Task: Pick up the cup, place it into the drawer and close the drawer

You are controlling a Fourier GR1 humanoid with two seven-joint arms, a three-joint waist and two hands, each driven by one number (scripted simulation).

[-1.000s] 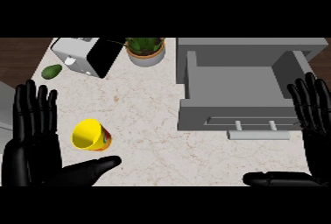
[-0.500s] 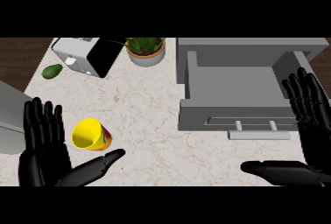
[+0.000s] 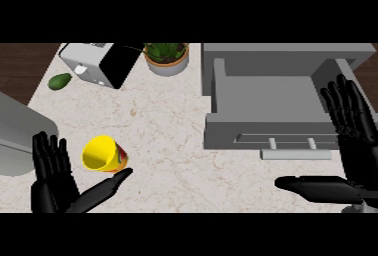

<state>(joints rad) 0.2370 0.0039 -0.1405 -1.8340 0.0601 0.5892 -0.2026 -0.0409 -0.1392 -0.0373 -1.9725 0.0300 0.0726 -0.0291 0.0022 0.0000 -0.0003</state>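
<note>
I see the yellow cup (image 3: 103,154) standing upright on the counter (image 3: 170,125), its mouth facing up. The cup sits between the left hand's straight, spread fingers (image 3: 49,157) and its thumb (image 3: 107,186); I cannot tell whether the thumb tip touches it. The right hand (image 3: 354,150) is open too, fingers straight and apart, raised over the right edge of the open grey drawer (image 3: 269,100), thumb extended below the drawer handle (image 3: 295,154). I see nothing inside the drawer. The cup stands well apart from the drawer, to its left.
</note>
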